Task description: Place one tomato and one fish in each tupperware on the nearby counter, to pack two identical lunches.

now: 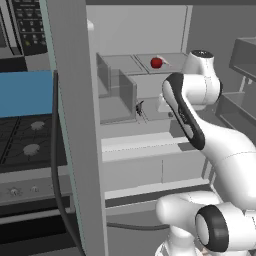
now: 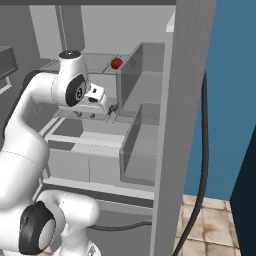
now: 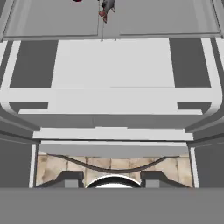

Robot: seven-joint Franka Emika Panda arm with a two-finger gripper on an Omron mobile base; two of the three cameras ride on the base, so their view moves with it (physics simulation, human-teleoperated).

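Note:
A red tomato (image 1: 156, 62) (image 2: 116, 63) sits on an upper shelf inside the open fridge. A small pale fish (image 1: 165, 62) lies right beside it. In the hand view a dark grey thing with reddish bits lies at the top edge, with a sliver of the tomato (image 3: 78, 1) to its left. My gripper (image 1: 139, 107) (image 2: 112, 107) (image 3: 111, 179) hangs in front of a lower shelf, below and short of both. Its jaws stand apart with nothing between them. The tupperware and the counter are out of view.
The open fridge door (image 1: 75, 130) (image 2: 185, 125) stands edge-on beside the arm, with clear door bins (image 1: 117, 95) (image 2: 142, 145) close to the gripper. A black stove (image 1: 25, 140) lies to the left. Glass shelves (image 3: 111, 63) and white drawer fronts (image 1: 150, 170) lie below the hand.

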